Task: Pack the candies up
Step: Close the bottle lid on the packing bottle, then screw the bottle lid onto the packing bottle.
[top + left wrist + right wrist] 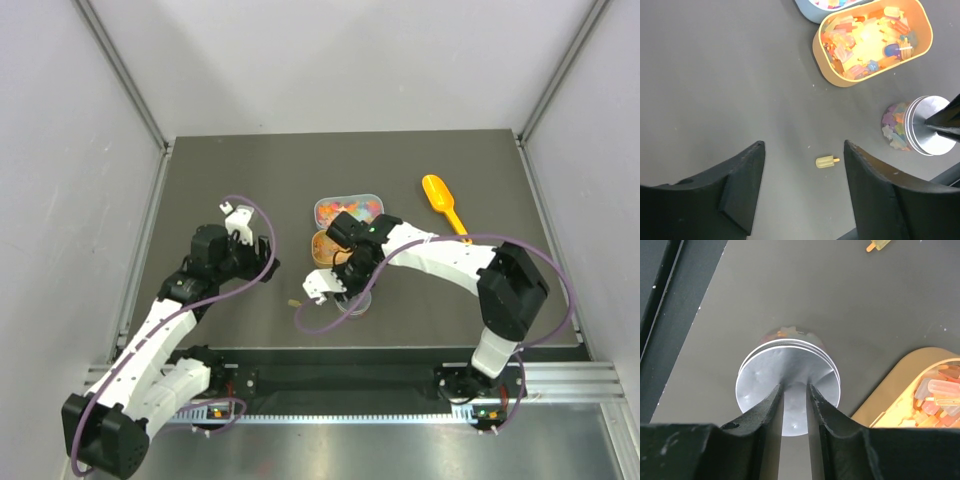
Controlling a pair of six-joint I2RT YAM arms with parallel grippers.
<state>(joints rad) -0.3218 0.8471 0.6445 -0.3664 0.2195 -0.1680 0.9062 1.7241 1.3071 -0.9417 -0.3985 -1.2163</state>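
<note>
Left wrist: candies (896, 137) visible inside jar (889, 116); right wrist: mostly lid (760, 375).

White arms (150, 335) with black joints (515, 290), black pincers (804, 150) and looping purple cables (248, 198).

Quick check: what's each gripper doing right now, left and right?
Left gripper: open, empty; one stray candy lies beneath it.
Right gripper: slightly open over the jar lid, gripping nothing that shows.

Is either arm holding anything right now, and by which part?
Nothing visibly held. Right gripper: jaws slightly open, tips over the middle of the jar lid. Left gripper: jaws open above a loose candy.
</note>
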